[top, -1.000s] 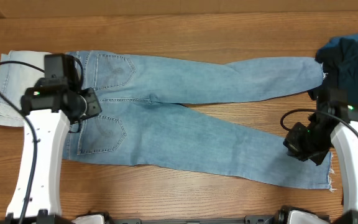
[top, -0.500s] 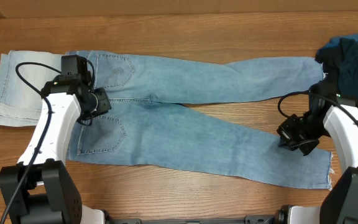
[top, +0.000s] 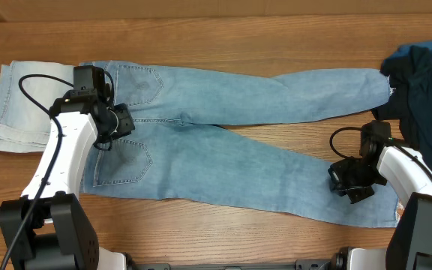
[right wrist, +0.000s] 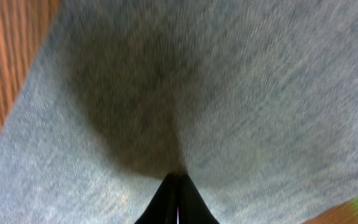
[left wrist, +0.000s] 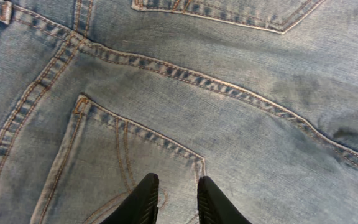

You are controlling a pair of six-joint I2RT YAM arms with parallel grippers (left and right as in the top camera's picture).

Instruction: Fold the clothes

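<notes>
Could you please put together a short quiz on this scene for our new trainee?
1. True or false: the long light-blue denim jeans lie folded in half on the wooden table.
2. The left gripper is over: A) a stitched back pocket; B) a frayed hem; C) a dark navy garment.
3. In the wrist view, how do the jaws of the right gripper stand?

Key:
1. False: the jeans are spread flat, legs apart.
2. A.
3. Shut, the fingers pressed together at the denim.
</notes>
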